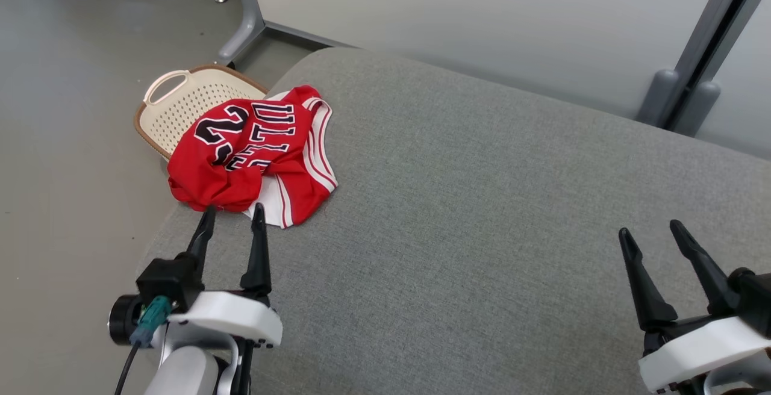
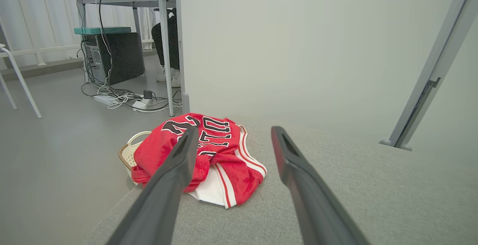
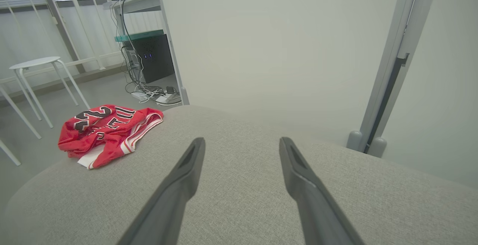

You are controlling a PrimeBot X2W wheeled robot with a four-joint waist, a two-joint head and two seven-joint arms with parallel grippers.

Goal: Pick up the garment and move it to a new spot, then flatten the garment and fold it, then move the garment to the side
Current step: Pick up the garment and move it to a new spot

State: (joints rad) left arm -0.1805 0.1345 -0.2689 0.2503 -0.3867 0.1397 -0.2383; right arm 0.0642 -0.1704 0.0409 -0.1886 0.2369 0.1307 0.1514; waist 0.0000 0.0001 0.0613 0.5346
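Note:
The garment (image 1: 253,154) is a red jersey with black-and-white lettering and white trim, crumpled in a heap at the far left edge of the grey padded surface (image 1: 482,214). It also appears in the left wrist view, garment (image 2: 220,151), and at the left of the right wrist view, garment (image 3: 108,133). My left gripper (image 1: 234,211) is open, its fingertips just short of the garment's near edge, nothing between them. My right gripper (image 1: 653,229) stands open at the lower right, far from the garment, over bare fabric.
A cream perforated basket (image 1: 181,103) sits on the floor beyond the left edge, partly under the garment. A pale partition wall (image 1: 482,15) borders the far side. A desk with a computer and cables (image 2: 112,58) and a white stool (image 3: 37,65) stand further off.

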